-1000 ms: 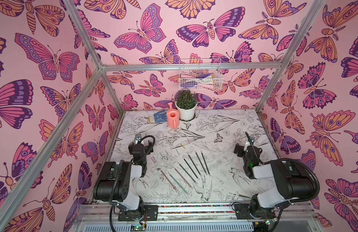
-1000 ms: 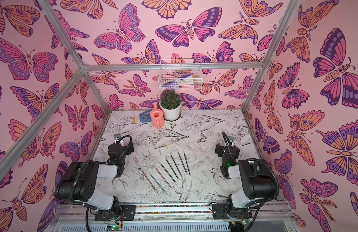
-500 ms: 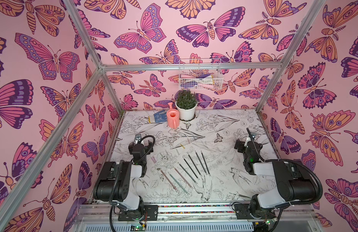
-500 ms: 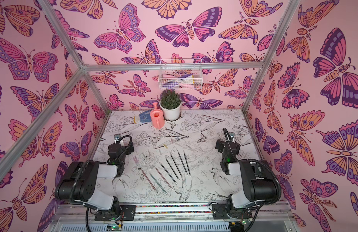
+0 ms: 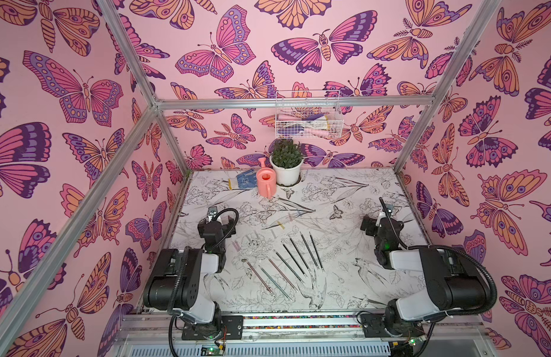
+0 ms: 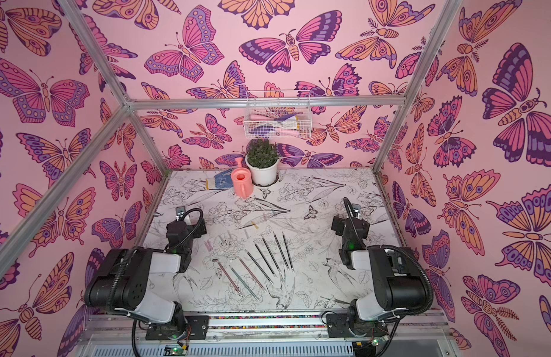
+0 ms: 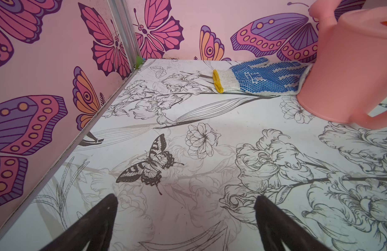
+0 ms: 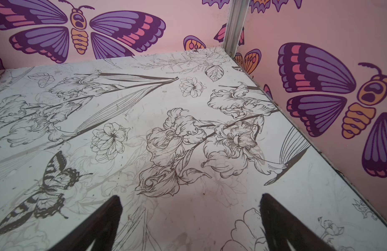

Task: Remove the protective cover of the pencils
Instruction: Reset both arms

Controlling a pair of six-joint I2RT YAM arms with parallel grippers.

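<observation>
Several thin pencils (image 5: pixel 294 260) (image 6: pixel 259 266) lie fanned out on the flower-printed table (image 5: pixel 345 191) between the two arms, the black ones to the right and lighter ones (image 5: pixel 282 274) to the left. Small pale cap-like pieces (image 5: pixel 236 245) (image 5: pixel 280 225) lie loose beyond them. My left gripper (image 5: pixel 217 225) (image 7: pixel 186 198) rests left of the fan, pointing at the back wall, open and holding nothing. On the right, my right gripper (image 5: pixel 380 227) (image 8: pixel 190 197) is likewise open with only bare table between its fingers. No pencil appears in either wrist view.
At the back of the table stand a pink watering can (image 5: pixel 264 182) (image 7: pixel 344 71) and a white potted plant (image 5: pixel 286 163), with a blue-dotted glove (image 5: pixel 244 185) (image 7: pixel 264 78) beside them. A wire basket (image 5: pixel 308 120) hangs on the back wall. Butterfly walls close in both sides.
The right arm has shifted slightly toward the back of the table. The left arm and the pencils have not moved.
</observation>
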